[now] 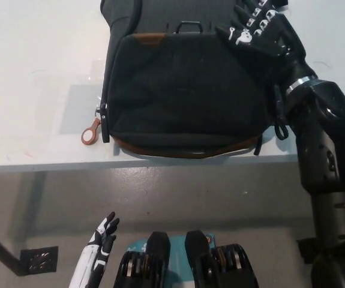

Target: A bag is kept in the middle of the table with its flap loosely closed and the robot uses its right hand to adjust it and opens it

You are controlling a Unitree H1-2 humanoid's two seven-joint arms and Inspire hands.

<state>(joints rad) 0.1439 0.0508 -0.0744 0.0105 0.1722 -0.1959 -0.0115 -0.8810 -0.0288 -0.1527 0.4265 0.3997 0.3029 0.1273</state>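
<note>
Dark bag (187, 90) lies flat at middle of white table (34, 78), bottom edge with brown trim just at table's near edge, top running off at far edge. Flap covers front. Brown ring pull (89, 134) on zipper lies on table beside bag's left side. Black right hand (257, 33) rests on flap's upper right corner, fingers spread flat, gripping nothing. White left hand (102, 240) hangs low below table's near edge, fingers apart, empty

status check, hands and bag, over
Right hand on the bag's top right corner, grip unclear. Left hand low beside the table, open. Flap still closed. Nothing blocking.
</note>
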